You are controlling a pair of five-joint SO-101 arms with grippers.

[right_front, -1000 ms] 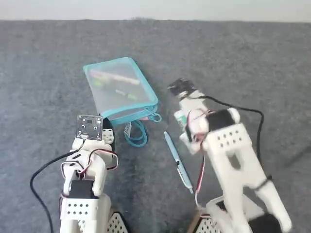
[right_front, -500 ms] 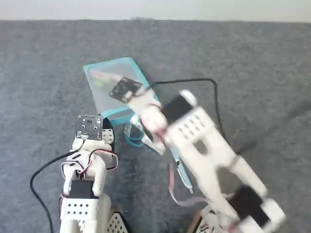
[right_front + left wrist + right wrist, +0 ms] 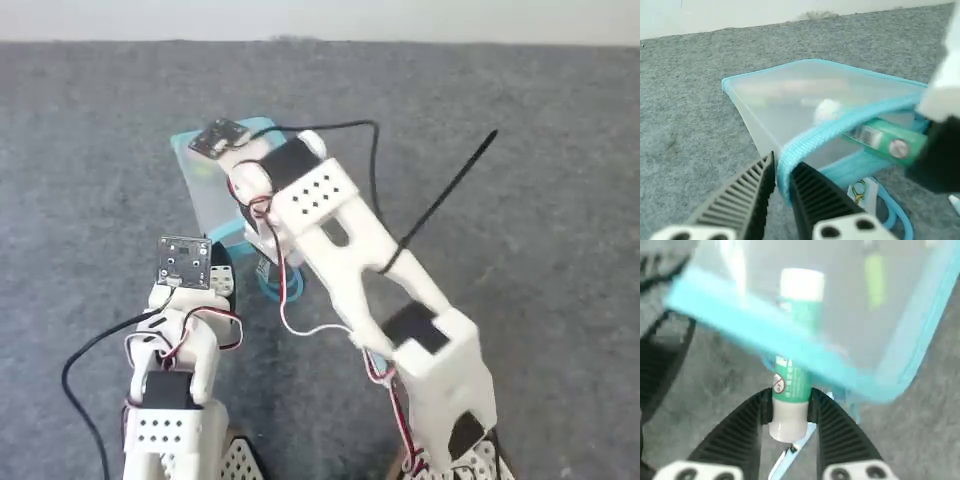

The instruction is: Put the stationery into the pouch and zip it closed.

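The left gripper (image 3: pixel 782 167), low over the grey carpet (image 3: pixel 520 150), is seen pinched narrow on the turquoise zip edge of the clear pouch (image 3: pixel 805 105), and that edge is held raised off the carpet. The right gripper (image 3: pixel 791 399) is clamped on a green glue stick (image 3: pixel 788 382), whose white-capped end is seen through the clear side, inside the pouch's mouth.

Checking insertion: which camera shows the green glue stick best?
Right wrist view: the glue stick sits between the fingers, tip inside the pouch. Left wrist view shows its side; high view: right arm covers it.
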